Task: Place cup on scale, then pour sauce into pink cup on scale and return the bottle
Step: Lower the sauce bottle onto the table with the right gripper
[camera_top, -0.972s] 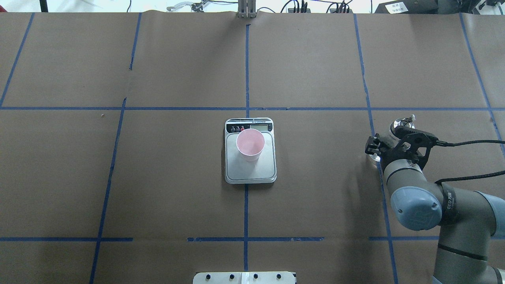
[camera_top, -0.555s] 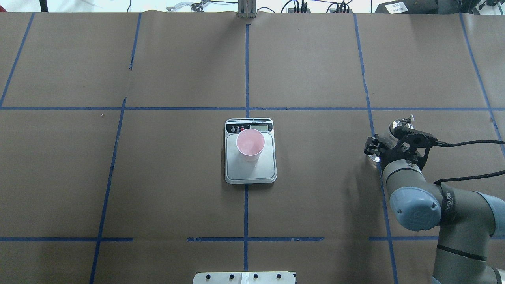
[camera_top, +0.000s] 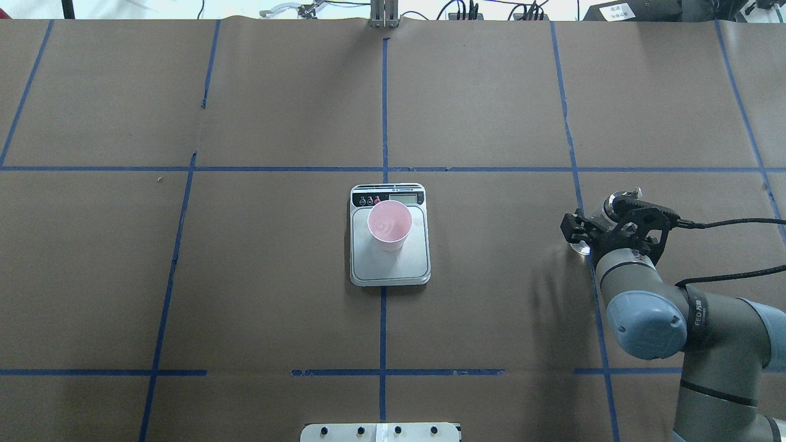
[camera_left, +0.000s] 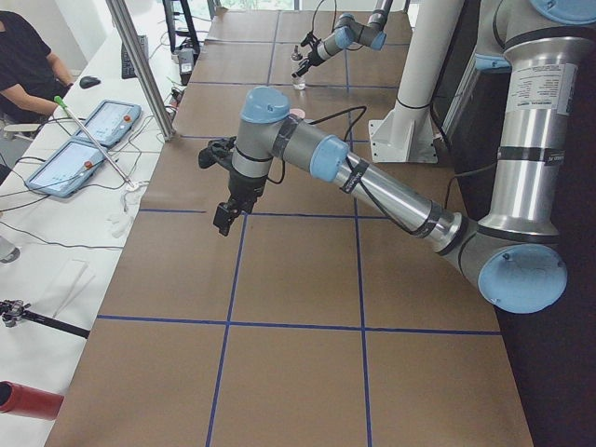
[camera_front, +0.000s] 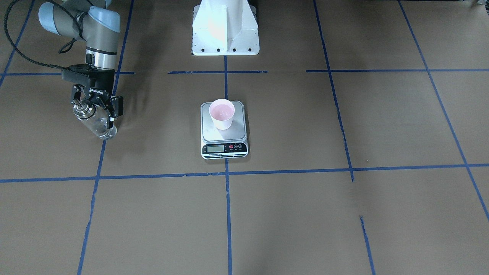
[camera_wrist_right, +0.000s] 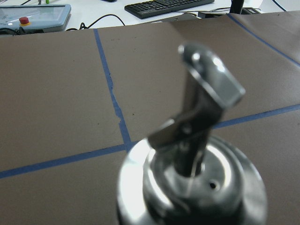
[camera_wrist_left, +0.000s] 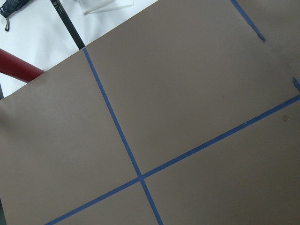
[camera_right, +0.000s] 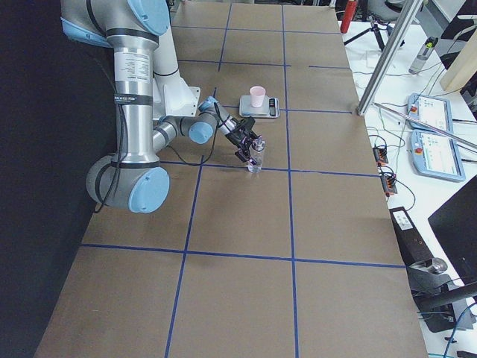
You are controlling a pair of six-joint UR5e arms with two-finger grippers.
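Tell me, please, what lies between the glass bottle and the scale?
Only bare brown paper lies between the glass bottle and the scale, as the front-facing view shows.

Brown paper covers the counter (camera_top: pixel 491 92), gridded with blue tape (camera_top: pixel 385 110). Alongside, a white side table (camera_left: pixel 56 242) carries two tablets (camera_left: pixel 107 121), loose cables and a red cylinder (camera_left: pixel 28 400).

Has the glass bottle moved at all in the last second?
Yes, slightly: the bottle has shifted toward the scale, its top now closer to the blue tape line beside it.
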